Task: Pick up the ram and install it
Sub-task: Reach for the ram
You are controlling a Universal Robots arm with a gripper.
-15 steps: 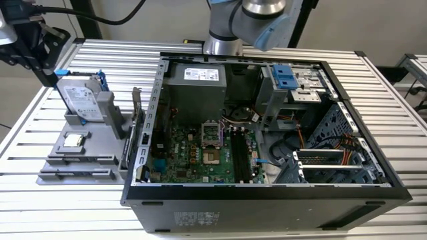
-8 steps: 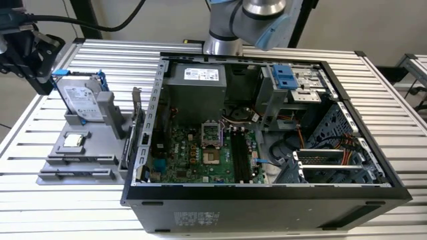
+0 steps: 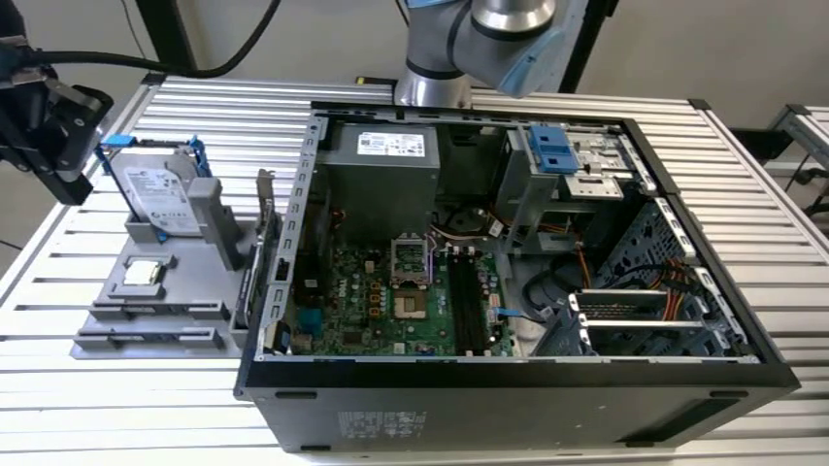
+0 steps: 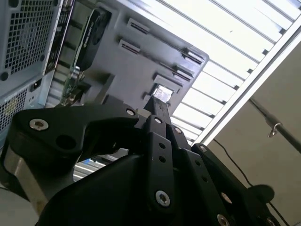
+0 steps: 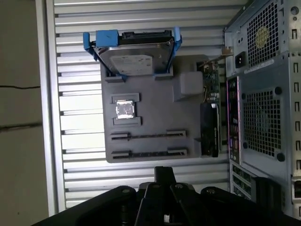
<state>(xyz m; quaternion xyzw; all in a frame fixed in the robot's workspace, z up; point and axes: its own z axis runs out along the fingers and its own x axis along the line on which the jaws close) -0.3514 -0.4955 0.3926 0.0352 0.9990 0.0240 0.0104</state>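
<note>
- Tool: fingers pressed together, nothing pinched; above grey tray.
- Ram: two long tray holders each hold a thin dark stick, motherboard slots unclear.
- Handling: ram wants square alignment with slot, even pressure.

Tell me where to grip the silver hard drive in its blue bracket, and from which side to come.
Likely best: grip the silver hard drive near its free upper edge, pinching across its thin thickness on the two broad flat faces, coming from above. It stands on edge in the grey holder, whose supports hold its lower part, while the blue bracket frames the top.
</note>
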